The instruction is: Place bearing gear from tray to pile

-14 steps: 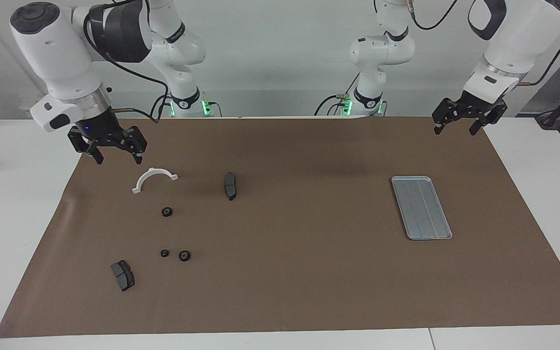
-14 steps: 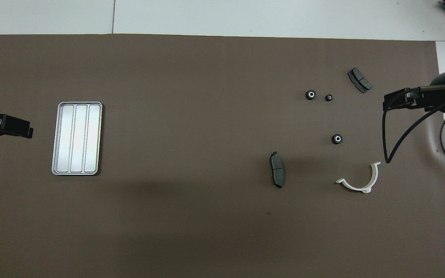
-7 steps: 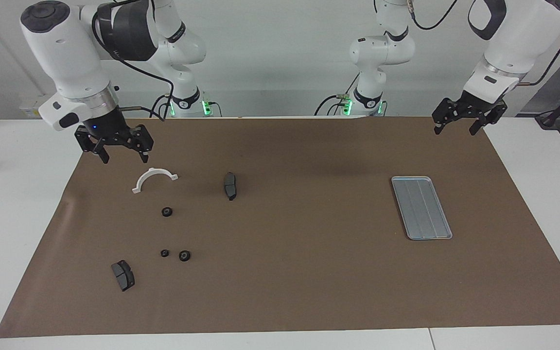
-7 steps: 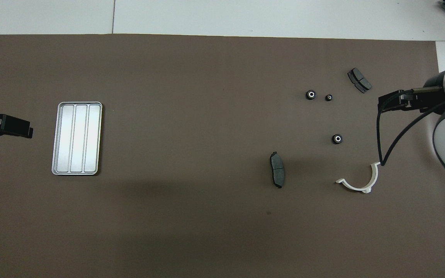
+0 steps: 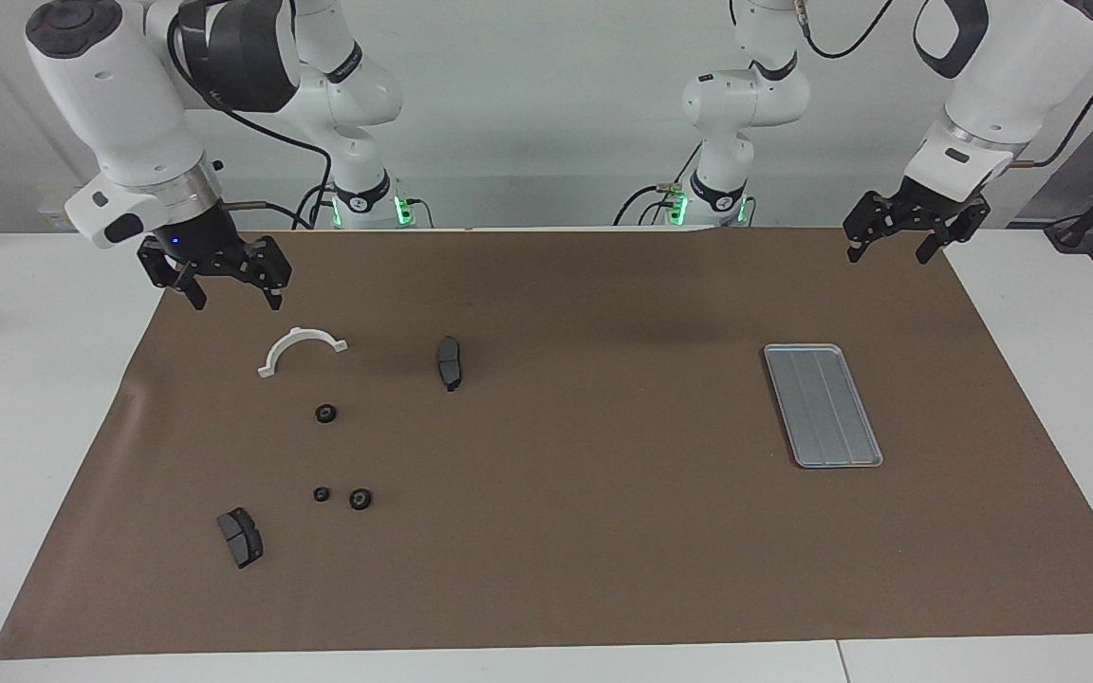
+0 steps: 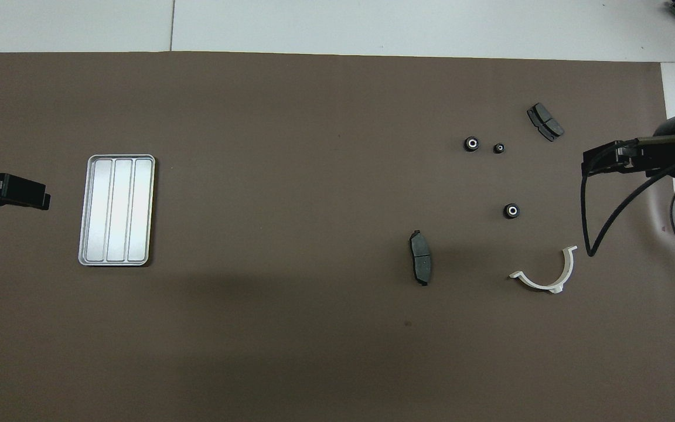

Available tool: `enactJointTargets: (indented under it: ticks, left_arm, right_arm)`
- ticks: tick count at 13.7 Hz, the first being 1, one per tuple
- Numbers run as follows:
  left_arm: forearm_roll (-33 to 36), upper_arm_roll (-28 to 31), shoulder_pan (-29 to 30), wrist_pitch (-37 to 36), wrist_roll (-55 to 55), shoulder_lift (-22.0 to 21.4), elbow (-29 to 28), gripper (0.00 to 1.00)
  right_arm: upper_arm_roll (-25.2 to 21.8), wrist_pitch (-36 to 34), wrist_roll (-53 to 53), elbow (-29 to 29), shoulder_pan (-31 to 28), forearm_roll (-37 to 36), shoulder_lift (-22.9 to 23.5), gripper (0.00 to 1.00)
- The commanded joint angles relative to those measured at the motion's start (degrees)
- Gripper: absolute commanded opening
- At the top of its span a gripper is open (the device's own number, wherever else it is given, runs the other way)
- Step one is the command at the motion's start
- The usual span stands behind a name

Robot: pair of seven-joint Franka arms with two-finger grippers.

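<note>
The brown mat [image 5: 546,531] carries the bare metal tray [image 5: 823,405] at the left arm's end. At 9 o'clock in the facing view lie the white half-ring bracket [image 5: 301,349], 2 brake pads [image 5: 450,362] and 3 bearing gears [image 5: 325,414]. That view shows the right gripper [image 5: 224,289] and left gripper [image 5: 891,242] both raised, spread wide, holding nothing.

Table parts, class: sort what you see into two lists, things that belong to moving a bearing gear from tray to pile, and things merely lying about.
Belongs to the job:
- tray, nothing in it
- three small black gears

Lying about:
- white half-ring bracket
- two brake pads
- brown mat
</note>
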Motion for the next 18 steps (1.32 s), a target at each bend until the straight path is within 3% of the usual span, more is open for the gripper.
enactJointTargets:
  ticks: [1, 4, 18]
  left_arm:
    - [-0.87, -0.41, 0.75, -0.41, -0.24, -0.60, -0.56, 1.00]
    - [-0.87, -0.41, 0.75, -0.41, -0.24, -0.52, -0.56, 1.00]
    - [-0.87, -0.41, 0.75, -0.41, -0.24, -0.60, -0.56, 1.00]
  right_arm:
    - [-0.34, -0.63, -0.88, -1.36, -0.35, 1.76, -1.32, 1.00]
    - [-0.34, -0.89, -0.80, -1.36, -0.61, 5.10, -1.32, 1.00]
    - [-0.34, -1.51, -0.89, -1.18, -0.52, 4.32, -1.32, 1.00]
